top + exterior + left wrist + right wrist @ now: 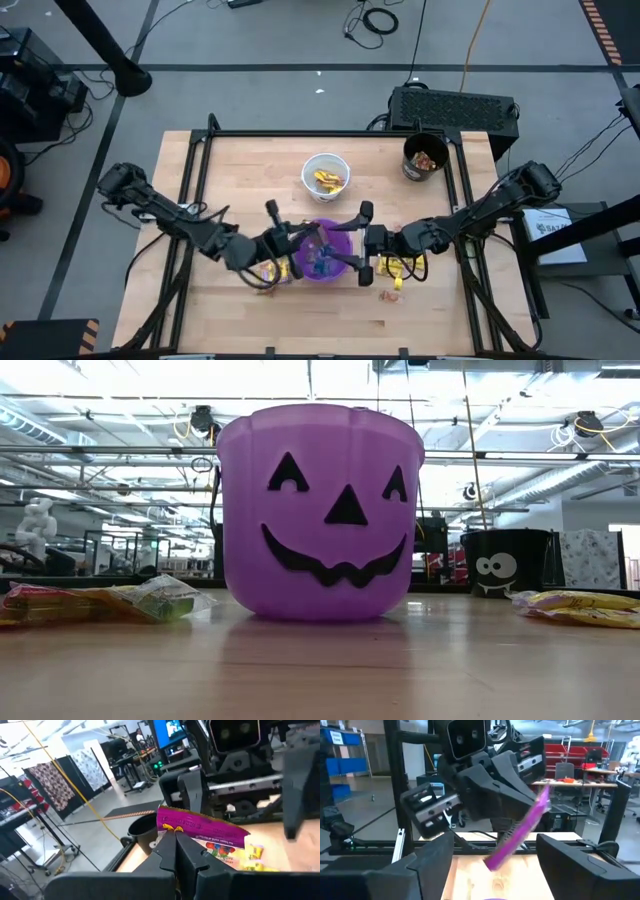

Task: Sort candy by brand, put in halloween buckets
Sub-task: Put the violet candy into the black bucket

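Note:
The purple bucket [325, 262] stands mid-table and fills the middle of the low view [320, 510]. My left gripper [303, 243] hovers over its left rim, shut on a purple-edged candy packet [200, 827], which the right wrist view shows edge-on [520, 832]. My right gripper [358, 242] is at the bucket's right rim, open, its fingers wide apart [495, 870], facing the left gripper and touching nothing. The white bucket [325, 175] holds yellow candy. The black bucket [425, 155] holds orange candy. Loose candy lies on the table to the left [268, 272] and right [400, 268] of the purple bucket. My left gripper pinches the purple-edged packet between its two fingertips [167, 847], at the packet's edge nearest the fingers [175, 831]. The packet sticks out past the fingertips, slanted and lifted clear above the purple bucket.
A black box with a ridged top [455, 105] sits past the table's far right corner. A black frame rail [330, 133] runs along the far edge. A small candy [388, 295] lies near the front. Bare wood is left near the front edge [330, 320].

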